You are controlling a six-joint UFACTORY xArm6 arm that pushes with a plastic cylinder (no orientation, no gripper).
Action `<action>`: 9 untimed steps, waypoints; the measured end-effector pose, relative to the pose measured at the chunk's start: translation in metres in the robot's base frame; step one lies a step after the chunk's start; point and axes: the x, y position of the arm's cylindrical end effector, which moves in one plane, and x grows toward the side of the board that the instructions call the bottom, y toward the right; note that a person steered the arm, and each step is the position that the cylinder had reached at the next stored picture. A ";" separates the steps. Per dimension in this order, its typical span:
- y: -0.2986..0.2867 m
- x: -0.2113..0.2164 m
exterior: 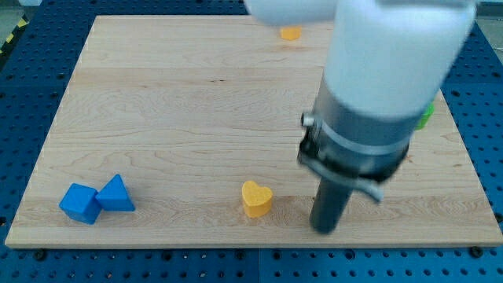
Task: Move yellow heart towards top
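A pale wooden board (pixel 196 118) fills most of the frame, resting on a blue perforated table (pixel 487 157) that shows around its edges. Over the view's right half looms the robot arm (pixel 393 71), blurred, its white housing narrowing to a grey collar and then to the straight dark rod. My tip (pixel 324 230) stands on the board near the view's bottom edge, just to the right of the yellow heart (pixel 256 198) and apart from it, with a narrow strip of bare wood between the two. The arm carries no jaws, only the rod, and it clamps on nothing.

The yellow heart lies in the lower middle of the board, close to the bottom edge and well apart from every other block. At the view's lower left a blue cube (pixel 80 203) and a blue triangular block (pixel 116 194) sit side by side, apparently touching. A small yellow block (pixel 291 33) rests at the top edge of the board, partly behind the arm's housing; its shape cannot be made out. At the view's right a sliver of a green block (pixel 426 115) peeks out from behind the arm, its shape likewise hidden.
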 end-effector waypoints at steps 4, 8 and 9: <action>-0.075 -0.004; -0.085 -0.028; -0.085 -0.044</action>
